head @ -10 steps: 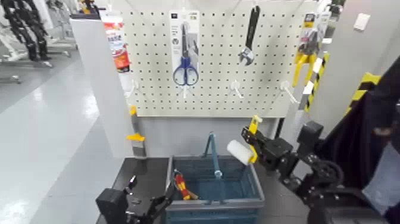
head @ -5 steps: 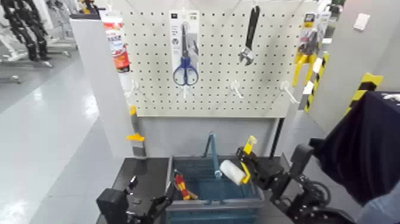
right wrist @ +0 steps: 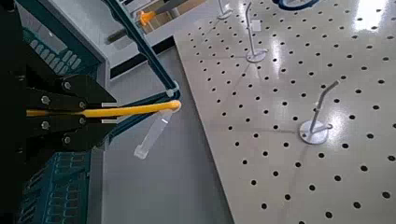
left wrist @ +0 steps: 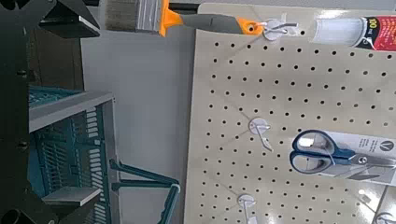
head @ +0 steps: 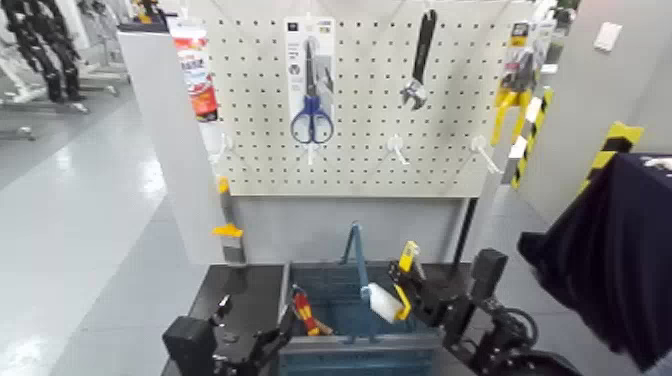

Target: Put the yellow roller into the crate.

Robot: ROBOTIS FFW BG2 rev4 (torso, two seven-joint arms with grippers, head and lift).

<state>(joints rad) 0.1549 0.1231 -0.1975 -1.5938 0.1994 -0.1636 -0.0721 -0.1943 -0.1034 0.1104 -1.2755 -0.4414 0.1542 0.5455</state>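
Right end effector (head: 408, 292): pressed together on the yellow roller (head: 390, 296), holding it by the bent yellow handle, which rises toward the pegboard (head: 380, 100); the white fluffy sleeve hangs over the right half of the crate (head: 420, 340), just beside the upright blue centre handle (head: 356, 262), above the crate floor and not resting on it. In the right wrist view the yellow handle (right wrist: 112, 111) runs out between the dark fingers (right wrist: 56, 93). Crate: blue-grey, slatted, standing on the dark bench (head: 245, 290) below the pegboard; a red-and-yellow handled tool (head: 305, 312) lies in its left half. Left end effector (head: 262, 345): low at the crate's near left corner (spread wide). Pegboard stock: blue-handled scissors (head: 312, 95) on a card, a black wrench (head: 420, 60), yellow-handled pliers (head: 515, 85) at the right edge. The left wrist view adds a paintbrush (left wrist: 163, 15) hung by the board.
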